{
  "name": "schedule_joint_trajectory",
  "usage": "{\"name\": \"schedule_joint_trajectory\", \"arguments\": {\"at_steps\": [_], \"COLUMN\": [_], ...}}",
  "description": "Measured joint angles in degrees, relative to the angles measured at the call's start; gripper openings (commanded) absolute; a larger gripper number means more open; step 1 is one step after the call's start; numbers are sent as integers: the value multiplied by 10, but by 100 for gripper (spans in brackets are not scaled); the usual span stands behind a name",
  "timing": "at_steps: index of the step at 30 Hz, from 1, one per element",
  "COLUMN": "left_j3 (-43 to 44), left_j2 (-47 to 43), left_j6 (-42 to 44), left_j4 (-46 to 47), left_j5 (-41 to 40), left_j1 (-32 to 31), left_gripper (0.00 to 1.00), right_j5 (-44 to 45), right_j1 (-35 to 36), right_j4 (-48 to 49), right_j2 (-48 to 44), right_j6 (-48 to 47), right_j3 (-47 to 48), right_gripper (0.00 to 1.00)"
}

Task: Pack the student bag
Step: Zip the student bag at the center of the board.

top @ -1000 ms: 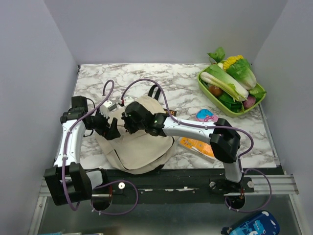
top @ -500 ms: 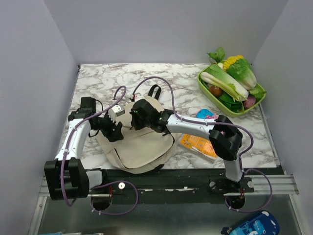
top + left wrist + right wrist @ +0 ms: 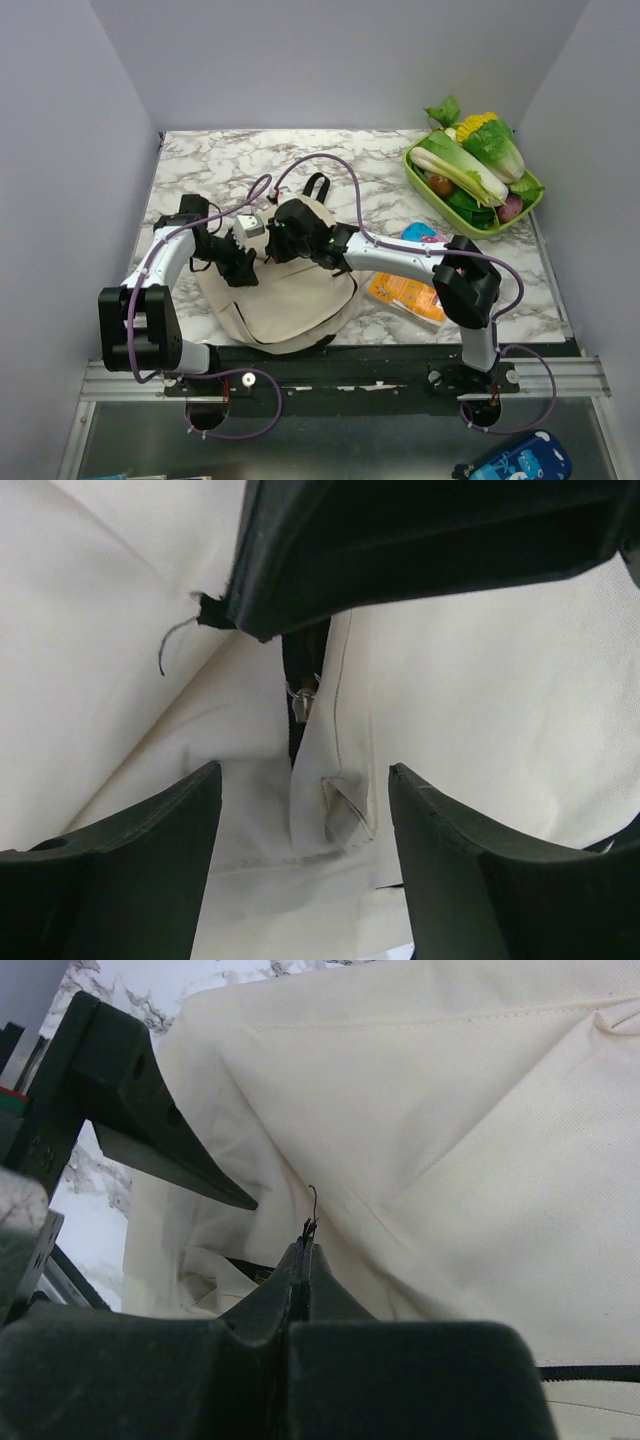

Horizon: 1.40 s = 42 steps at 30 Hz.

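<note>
Over the student bag (image 3: 290, 310), left fingers (image 3: 130, 870) gape narrower; right fingers (image 3: 270, 1305) stay pinched on it.

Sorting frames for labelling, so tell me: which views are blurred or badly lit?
Top external: sharp, evenly lit, only soft shadows around the student bag. Left wrist: fabric bright, near-washed; left gripper dark, detail lost. Right wrist: weave crisp; right gripper a dark, featureless mass.

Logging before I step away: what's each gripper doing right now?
Left gripper: open, above the student bag.
Right gripper: shut at the bag's fabric; whether it grips cannot be told.
</note>
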Motion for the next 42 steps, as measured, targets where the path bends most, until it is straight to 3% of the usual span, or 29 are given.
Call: {"name": "schedule_joint_trajectory", "arguments": {"at_steps": [2, 3, 7, 14, 18, 32, 42], "left_j3": [12, 17, 24, 27, 28, 29, 29], "left_j2": [11, 14, 16, 16, 15, 6, -13], "left_j6": [4, 6, 20, 61, 79, 88, 88], "left_j4": [-2, -2, -10, -50, -65, -74, -80], "left_j5": [5, 7, 16, 25, 24, 13, -4], "left_j1": [-2, -2, -2, -6, -6, -6, -9], "left_gripper": [61, 50, 27, 6, 0, 0, 0], "right_j5": [-3, -5, -7, -17, -19, 3, 66], "right_j1": [0, -1, -1, -9, -17, -83, -145], "right_j4": [0, 0, 1, 3, 2, -32, -43], "right_j2": [-2, -3, -4, -4, -4, -6, -28], "right_j6": [0, 1, 3, 4, 5, -4, -13], "right_j3": [0, 0, -1, -3, -3, -34, -70], "right_gripper": [1, 1, 1, 1, 1, 1, 1]}}
